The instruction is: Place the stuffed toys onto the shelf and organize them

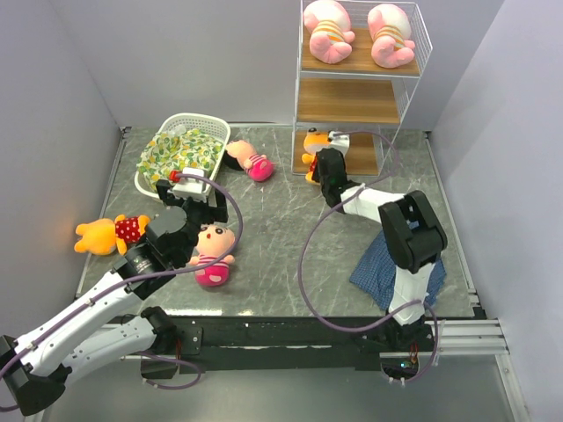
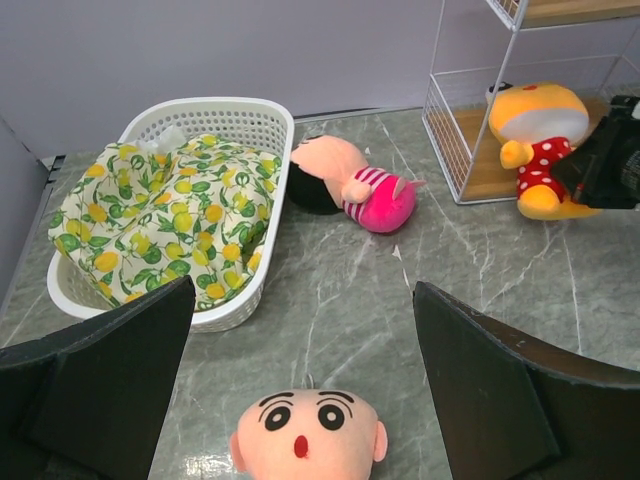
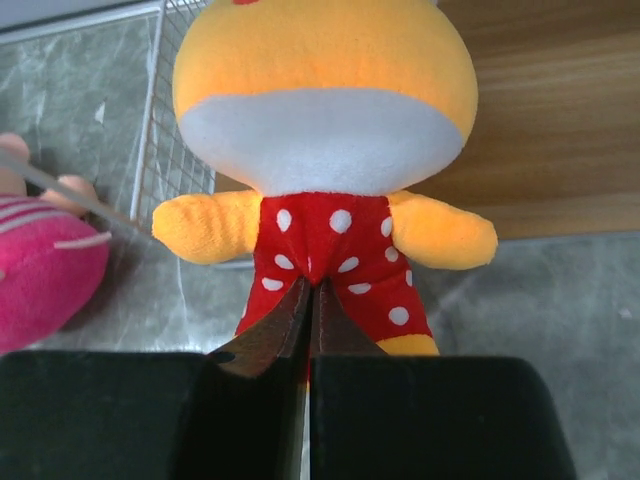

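**A:** Where do we have the red-shirted bear (image 3: 320, 120)?

**B:** It lies at the mouth of the shelf's (image 3: 540, 120) bottom tier. Its head is over the wooden board and its legs are out over the grey surface (image 3: 560, 290). Our right end effector (image 3: 308, 330) has its fingers pressed together on the dotted red cloth at the belly. It looks like a thin pinch of fabric, though from the wrist view we cannot tell how much is caught.

**A:** So what could go wrong for us?

**B:** A fold that thin could slide out as soon as we push. The body is soft, so we think it would buckle rather than glide, and the big head might drag on the board. The wire side (image 3: 165, 150) is just beside one arm and could snag it. If we let go here, we judge that the bear could roll back out.

**A:** And how does it look?

**B:** It has a plump orange-yellow head with a pale patch, stubby arms spread wide, and a red shirt with white dots. We judge it to be squashy all over.

**A:** What about our other arm?

**B:** The left end effector (image 2: 300, 370) is spread wide and holds nothing. It hovers over the pink-clad doll (image 2: 308, 435), whose face looks up between the fingers. If we came down off centre, we would press on the round head instead of straddling it. Elsewhere, two piglets (image 1: 327, 31) lie on the top tier. The other doll (image 1: 249, 160) is beside the basket (image 1: 211, 123), and the other bear (image 1: 110, 234) is at the far left.
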